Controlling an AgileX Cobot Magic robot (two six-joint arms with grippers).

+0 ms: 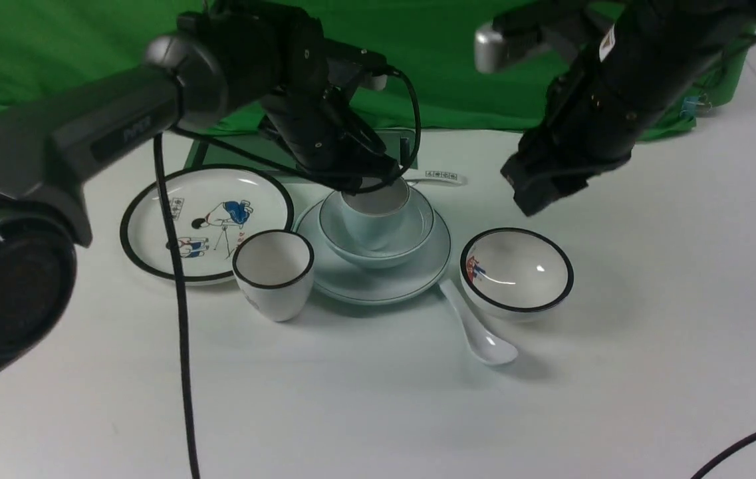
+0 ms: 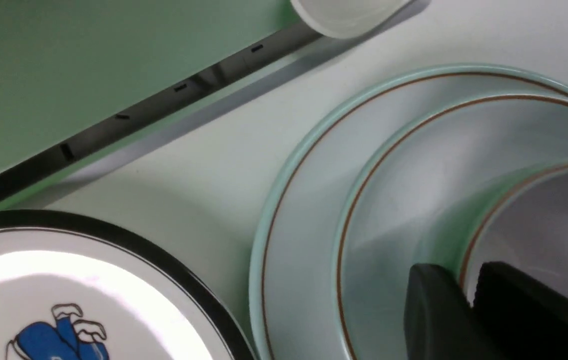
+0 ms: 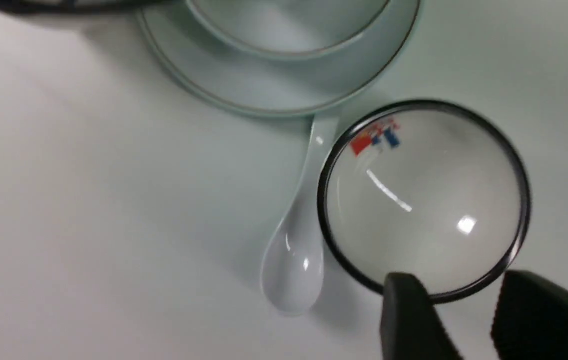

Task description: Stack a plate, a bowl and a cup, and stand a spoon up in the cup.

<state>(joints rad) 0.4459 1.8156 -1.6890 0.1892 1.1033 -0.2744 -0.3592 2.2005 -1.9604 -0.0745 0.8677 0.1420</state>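
Front view: the cup [image 1: 374, 223] is sitting in the bowl [image 1: 421, 233] on the plate [image 1: 378, 285], the spoon [image 1: 481, 336] is lying at the plate's edge beside open table [image 1: 384, 412], and lettering on the left arm [image 1: 118, 130] is showing too blurred to read. Left wrist view: the left gripper [image 2: 463, 290] is straddling the cup's rim, and whether it is pressing cannot be told. Right wrist view: the right gripper [image 3: 458, 295] is hovering, fingers apart and empty, above a black-rimmed bowl [image 3: 518, 165].

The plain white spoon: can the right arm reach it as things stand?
Probably yes. The spoon lies uncovered on the table, and the open right hand hovers over the black-rimmed bowl next to it. That bowl may crowd the grasp.
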